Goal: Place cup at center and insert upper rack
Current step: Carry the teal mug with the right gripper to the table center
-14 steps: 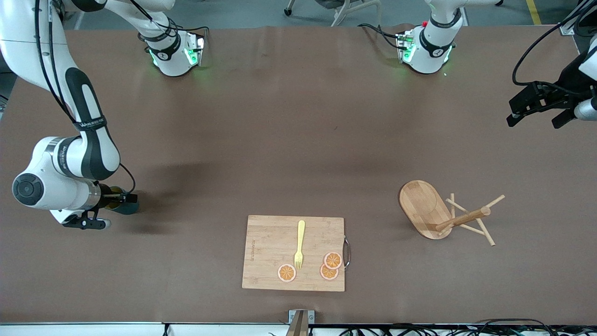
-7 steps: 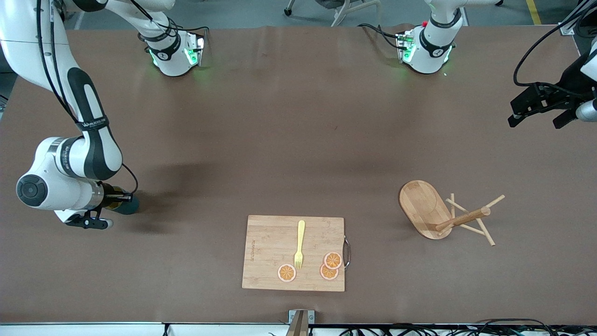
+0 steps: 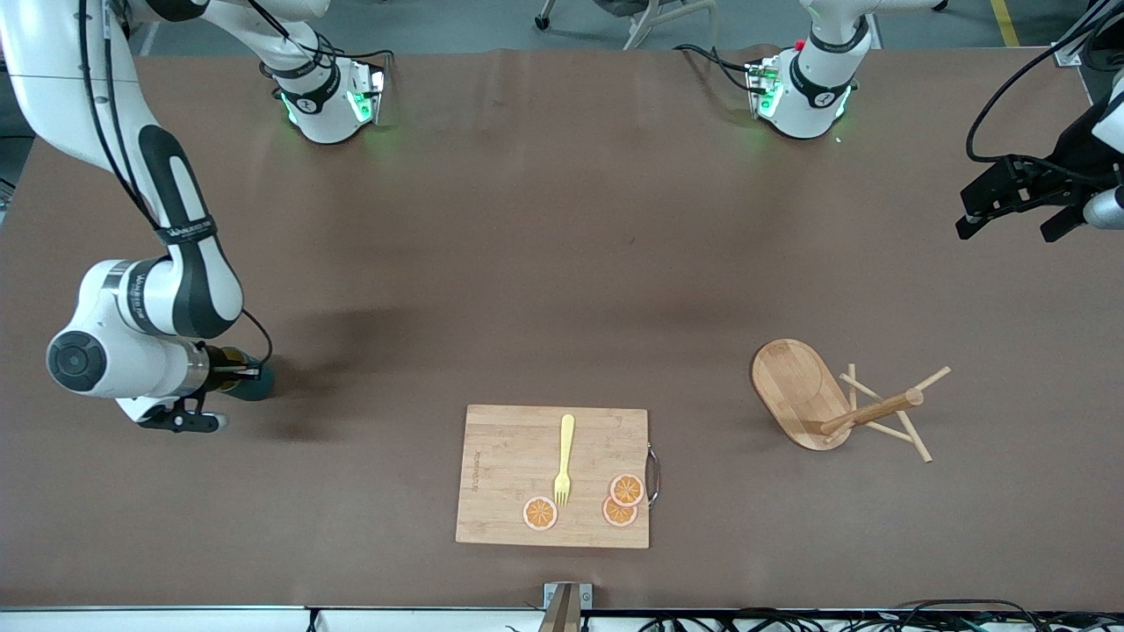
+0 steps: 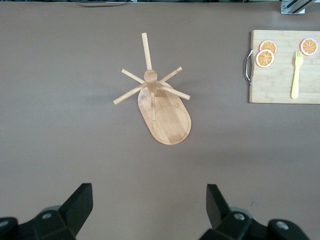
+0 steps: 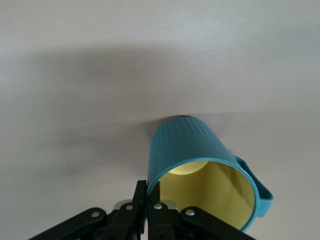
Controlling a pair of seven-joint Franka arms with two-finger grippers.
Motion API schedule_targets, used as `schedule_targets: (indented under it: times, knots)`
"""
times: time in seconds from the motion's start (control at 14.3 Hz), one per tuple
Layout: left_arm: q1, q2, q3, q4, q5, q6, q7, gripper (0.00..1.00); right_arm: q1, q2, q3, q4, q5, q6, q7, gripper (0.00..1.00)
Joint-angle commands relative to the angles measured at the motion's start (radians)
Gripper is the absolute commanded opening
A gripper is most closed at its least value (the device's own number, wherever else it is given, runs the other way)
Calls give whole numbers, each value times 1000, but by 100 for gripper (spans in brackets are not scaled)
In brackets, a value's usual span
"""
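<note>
The cup, dark teal with a yellow inside, is held low over the table at the right arm's end. My right gripper is shut on its rim; in the right wrist view the gripper pinches the cup wall, one finger inside and one outside, with the handle to one side. The upper rack stands upright toward the left arm's end, and also shows in the left wrist view. My left gripper hangs open and empty, up over the table edge at its own end.
A bamboo cutting board with a metal handle lies near the front camera at mid-table. It carries a yellow fork and three orange slices. The board also shows in the left wrist view.
My right arm has shifted a little toward the table's middle, carrying the cup with it. The left arm has hardly moved. The rack and board are unmoved.
</note>
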Motion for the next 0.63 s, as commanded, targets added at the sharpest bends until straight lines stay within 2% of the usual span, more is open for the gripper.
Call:
schedule_targets:
  times: [0.0,0.14,0.42,0.56]
  knots:
    - [1,-8,-5,0,18,-8,0,100,61,3,1,147,9,-208,13,0]
    - [4,-8,-6,0,18,-8,1,100,148,5,3,213,12,-290,19,0]
    - [1,-8,-6,2,18,-8,0,100,357,2,17,227,46,-308,65,0]
    - [-1,-10,-6,2,18,-8,-2,100,487,2,17,235,81,-304,184,0]
